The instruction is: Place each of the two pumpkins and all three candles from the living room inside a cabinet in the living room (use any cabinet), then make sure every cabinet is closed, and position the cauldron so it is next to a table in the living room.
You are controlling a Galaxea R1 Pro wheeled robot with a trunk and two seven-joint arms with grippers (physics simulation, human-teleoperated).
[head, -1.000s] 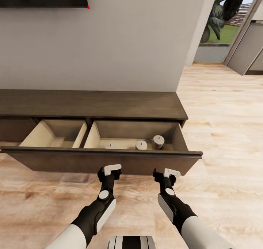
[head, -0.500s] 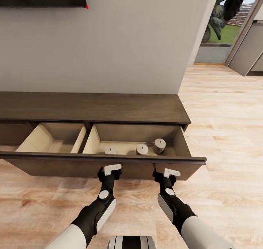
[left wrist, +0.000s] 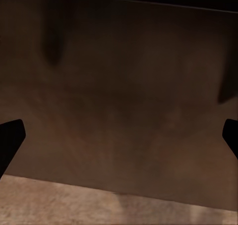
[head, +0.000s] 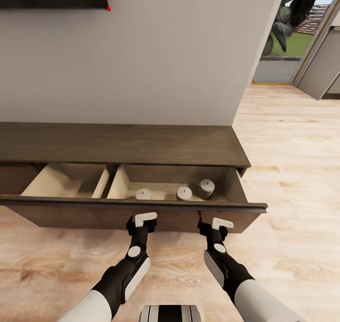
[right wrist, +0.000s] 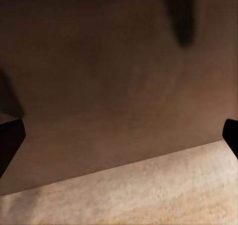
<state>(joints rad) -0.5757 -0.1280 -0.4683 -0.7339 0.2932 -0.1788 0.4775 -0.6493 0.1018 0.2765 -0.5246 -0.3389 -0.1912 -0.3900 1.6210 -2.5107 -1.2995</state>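
We hold both grippers — left gripper point(head: 141, 221) and right gripper point(head: 213, 226) — spread wide and empty, right up against the dark front of the cabinet point(head: 141, 144) drawer. The drawer stands pulled out, and its right compartment holds the three candles point(head: 184, 193) in a row — no pumpkins in sight beside them.
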